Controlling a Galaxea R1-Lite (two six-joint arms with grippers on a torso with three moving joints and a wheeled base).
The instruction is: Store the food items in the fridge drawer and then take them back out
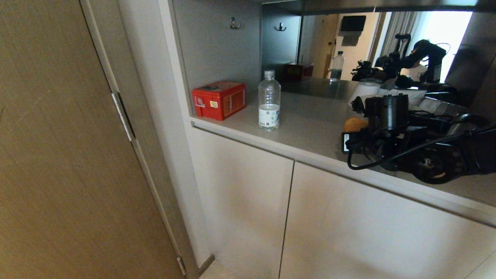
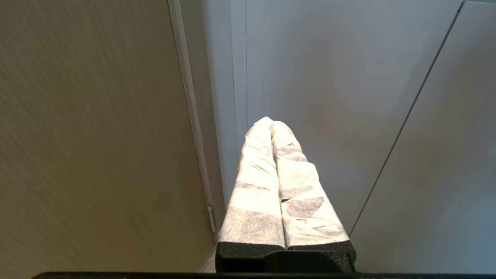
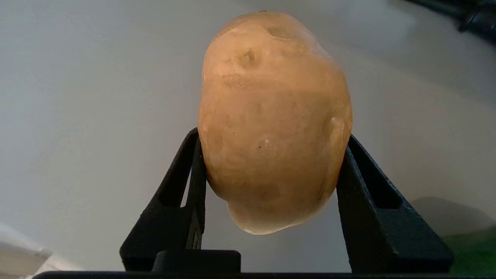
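The right gripper (image 3: 271, 155) has its black fingers clamped on the flanks of the tan potato (image 3: 273, 124), gripping its widest part so the round body cannot roll free, and holds it over the grey countertop (image 1: 306, 116), well right of the water bottle (image 1: 269, 100). The left gripper (image 2: 273, 128) hangs parked before the cabinet doors (image 2: 348, 97), its padded fingers pressed together on nothing

A red rectangular cardboard box (image 1: 219, 99) and a clear plastic water bottle (image 1: 269, 101) stand on the grey desk (image 1: 306, 120), above beige cabinet doors (image 1: 240, 201), beside a mirror (image 1: 329, 46).
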